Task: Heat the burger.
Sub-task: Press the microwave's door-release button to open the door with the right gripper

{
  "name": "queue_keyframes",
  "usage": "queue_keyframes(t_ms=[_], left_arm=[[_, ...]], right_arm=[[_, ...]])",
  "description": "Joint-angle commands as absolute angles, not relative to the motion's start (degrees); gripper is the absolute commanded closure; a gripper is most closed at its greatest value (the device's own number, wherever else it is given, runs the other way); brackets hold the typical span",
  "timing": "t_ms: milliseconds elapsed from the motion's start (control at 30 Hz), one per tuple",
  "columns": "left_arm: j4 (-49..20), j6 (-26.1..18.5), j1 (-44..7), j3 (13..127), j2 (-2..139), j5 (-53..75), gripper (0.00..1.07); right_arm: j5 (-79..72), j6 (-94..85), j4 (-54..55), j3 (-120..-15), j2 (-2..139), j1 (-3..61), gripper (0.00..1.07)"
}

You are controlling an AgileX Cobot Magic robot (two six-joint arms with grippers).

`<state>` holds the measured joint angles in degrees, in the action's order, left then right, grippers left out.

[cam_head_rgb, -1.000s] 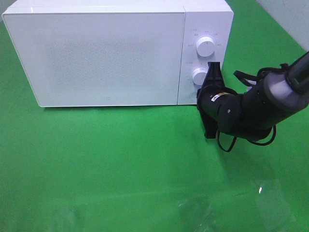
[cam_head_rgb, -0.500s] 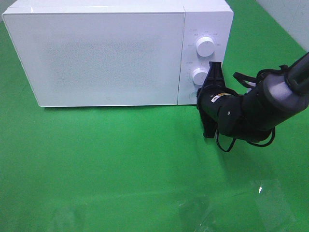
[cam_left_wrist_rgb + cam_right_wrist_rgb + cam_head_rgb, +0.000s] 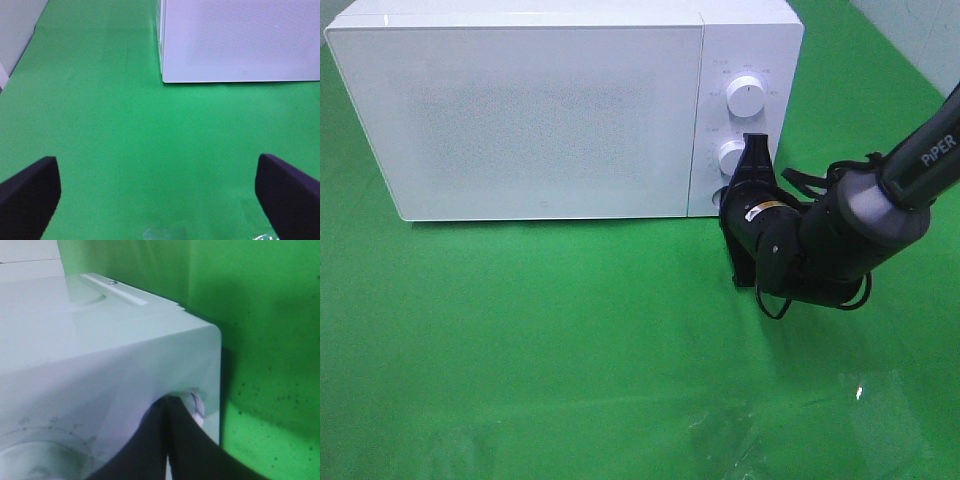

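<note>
The burger is out of view. The white microwave [image 3: 540,110] stands at the back with its door closed. My right gripper [image 3: 734,196] is shut and empty. Its tip is against the microwave's control panel, just below the lower knob [image 3: 731,154]. In the right wrist view the two black fingers [image 3: 150,440] are pressed together, and their tip touches a small round button [image 3: 198,405] near the panel's corner. My left gripper [image 3: 159,200] is open and empty above the green mat. It is short of the microwave's front corner [image 3: 165,75] and does not show in the exterior high view.
The upper knob [image 3: 747,97] sits above the lower one on the panel. The green mat [image 3: 570,340] covers the table. A glossy transparent patch [image 3: 880,420] lies near the front right. A pale wall edge [image 3: 920,40] borders the back right.
My right arm has moved left and slightly down, so its shut tip has gone from beside the lower knob to the panel just below it. The microwave door has stayed closed.
</note>
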<state>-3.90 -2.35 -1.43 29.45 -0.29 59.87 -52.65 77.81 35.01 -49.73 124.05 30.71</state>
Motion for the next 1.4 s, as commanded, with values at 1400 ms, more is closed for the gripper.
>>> queue_keyframes(t_ms=[1400], left_arm=[[-4.3,-2.23,-1.2,29.28,-0.63,59.3,0.08]], right_arm=[[-56.78,72.48,48.19,-56.55,121.75,31.34,1.06]])
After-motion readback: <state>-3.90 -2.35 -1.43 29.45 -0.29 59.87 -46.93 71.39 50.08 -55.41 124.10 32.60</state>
